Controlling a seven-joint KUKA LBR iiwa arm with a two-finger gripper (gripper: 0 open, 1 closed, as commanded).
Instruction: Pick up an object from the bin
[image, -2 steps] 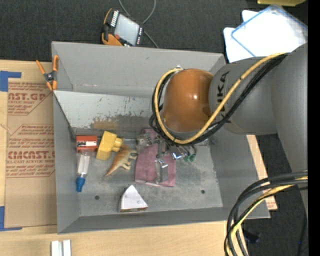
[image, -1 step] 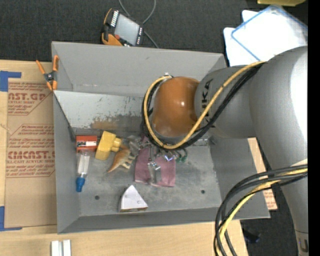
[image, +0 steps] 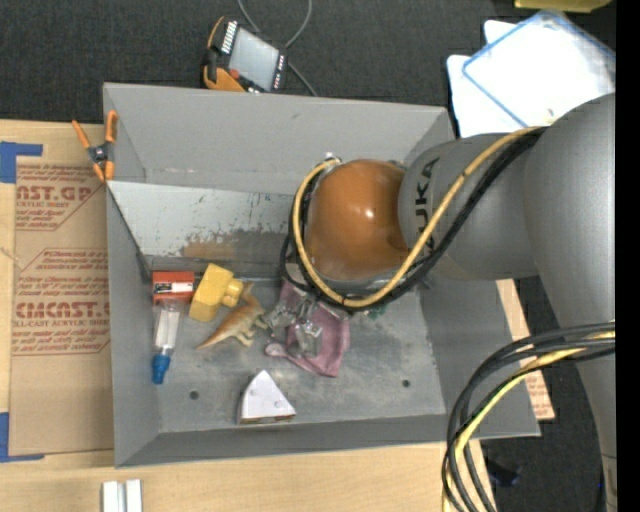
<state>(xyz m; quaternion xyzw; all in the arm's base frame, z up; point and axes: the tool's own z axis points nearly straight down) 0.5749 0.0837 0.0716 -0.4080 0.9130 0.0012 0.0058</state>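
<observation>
Starting at the near wall of the grey metal bin (image: 130, 400), a white wedge (image: 265, 398) with a rounded top lies flat on the floor just inside that wall, apart from the other items.

Further in and against the left wall lies a clear syringe (image: 163, 345), set lengthwise front to back with its blue cap toward the near side.

At mid-depth, near the centre of the floor, sits a mauve crumpled item (image: 332, 350), soft-looking, possibly cloth or a bag; its exact kind cannot be determined. The pincer (image: 298, 328) is down at the left part of this item, and metal parts of it overlap the item's upper left edge. Whether the pincer is open or closed cannot be told, and no grip on the item can be confirmed.

Just left of the pincer lies a tan toy dinosaur (image: 235, 325) on its side, close to the mauve item. Contact between the two cannot be judged.

Beyond the dinosaur stands a yellow block (image: 213, 290), just beside it. To the left of the block lies a red and white box (image: 172, 288) at the foot of the left wall, above the syringe.

Farthest back, over the rear of the floor, is the robot's orange cover (image: 355, 215), ringed by cables (image: 299, 220). The grey arm (image: 520, 200) enters from the right.
</observation>
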